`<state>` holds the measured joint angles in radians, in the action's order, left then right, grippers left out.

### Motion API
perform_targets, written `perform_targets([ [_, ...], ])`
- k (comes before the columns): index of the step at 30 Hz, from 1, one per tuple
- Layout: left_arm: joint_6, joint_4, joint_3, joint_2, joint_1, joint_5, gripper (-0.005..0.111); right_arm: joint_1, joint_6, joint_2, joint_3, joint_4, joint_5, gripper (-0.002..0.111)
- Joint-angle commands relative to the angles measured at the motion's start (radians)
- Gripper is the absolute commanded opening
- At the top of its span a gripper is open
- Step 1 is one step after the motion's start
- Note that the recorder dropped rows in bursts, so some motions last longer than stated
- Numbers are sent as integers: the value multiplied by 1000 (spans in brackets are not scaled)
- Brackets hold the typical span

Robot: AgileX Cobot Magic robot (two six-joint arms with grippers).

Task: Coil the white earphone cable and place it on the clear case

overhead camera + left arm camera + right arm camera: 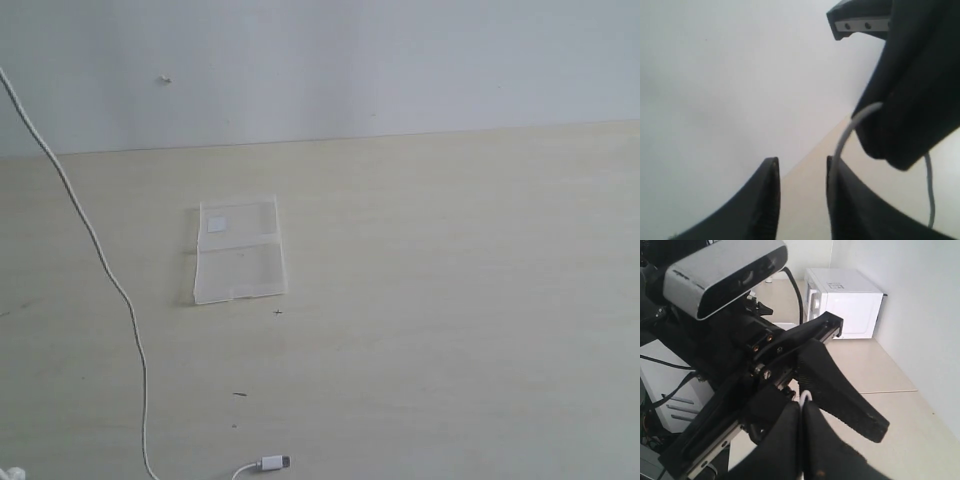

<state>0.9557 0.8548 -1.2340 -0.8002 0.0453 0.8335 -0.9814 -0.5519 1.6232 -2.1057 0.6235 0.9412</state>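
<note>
Quick status from my end. My right hand (802,407) is pressed together on the earphone cable (145,410). In the right wrist view a bit of white cord pokes out right where the two fingers meet, so that's a proper pinch. My left hand (801,162) sits just beside it with its fingers spread and a clear gap between them. The cord curves down from the right hand along the inner edge of one left finger. I wouldn't call that a hold, since the gap is far wider than the cord.

Neither hand shows in the exterior view; both are up past its left edge. From there the cable hangs in one long loose line down the left side to the near edge of the worktop (450,300). The plug (272,462) lies flat there, a little right of the cord. No loops anywhere that I can see.

The clear case (238,252) lies flat, middle-left on the worktop. It's well apart from the cord, to its right and farther back, with nothing on it but its own little white label (216,222).

Progress-wise I'd say we're barely off the start line. The cable is up and maybe a first wrap is being set up between the hands. All the coiling is left, then the drop onto the case.
</note>
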Motion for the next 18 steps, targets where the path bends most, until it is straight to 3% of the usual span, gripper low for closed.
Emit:
perform_targets([
  [1, 12, 17, 1, 14, 6, -57, 10, -2, -8, -1, -7, 5, -1, 0],
  [3, 14, 17, 1, 19, 6, -73, 0, -2, -8, -1, -7, 4, 1, 0],
  [12, 62, 22, -3, 26, 6, -88, 0, -2, -6, -1, -7, -17, -11, 1],
  [18, 59, 18, -42, 26, 6, -88, 0, -2, 6, -1, -7, -53, -15, 20],
])
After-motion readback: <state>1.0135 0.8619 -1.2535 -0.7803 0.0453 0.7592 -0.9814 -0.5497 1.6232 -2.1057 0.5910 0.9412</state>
